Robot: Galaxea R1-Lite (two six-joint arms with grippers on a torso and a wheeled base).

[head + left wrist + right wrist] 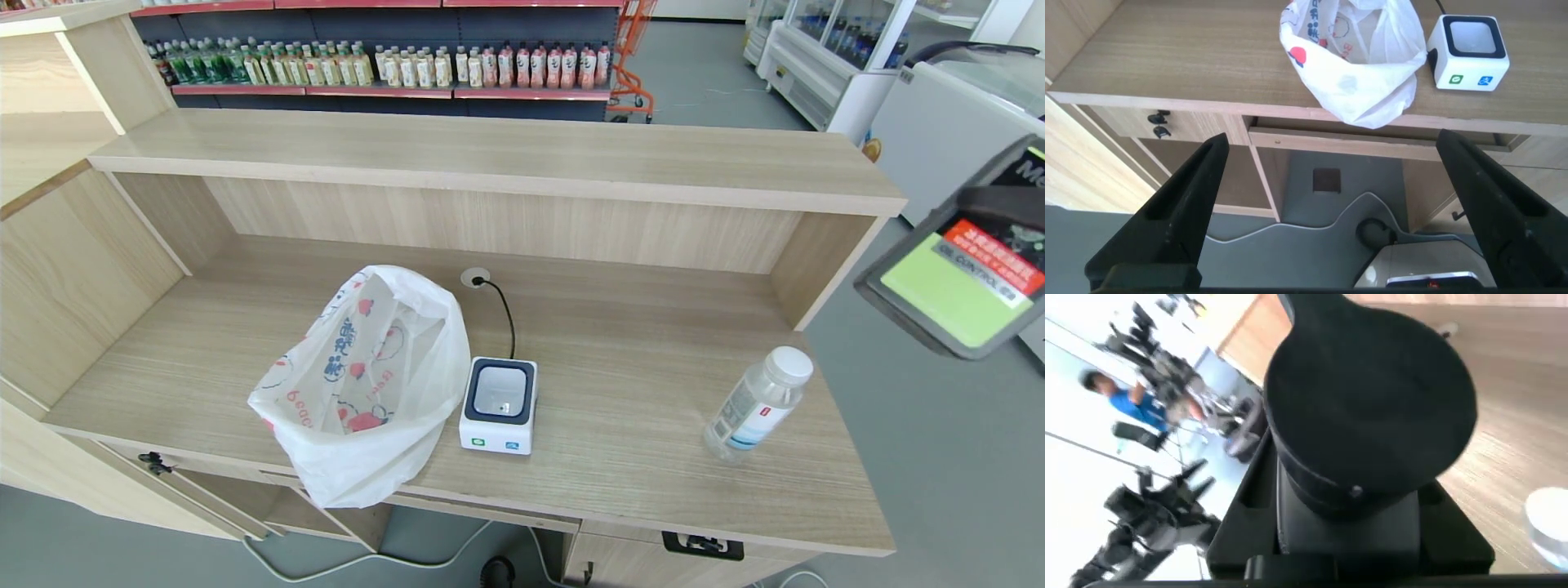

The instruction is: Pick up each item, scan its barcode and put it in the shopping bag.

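On counter point(1167, 57), shopping bag point(1351, 77) beyond left pincer point(1333, 140).

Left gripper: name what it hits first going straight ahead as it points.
Likely the shopping bag, just above the desk's front edge; the left gripper depth is hard to judge.

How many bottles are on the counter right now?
1. The bottle stands near the counter's right end, well right of the scanner and bag. The bag's inside is partly hidden.
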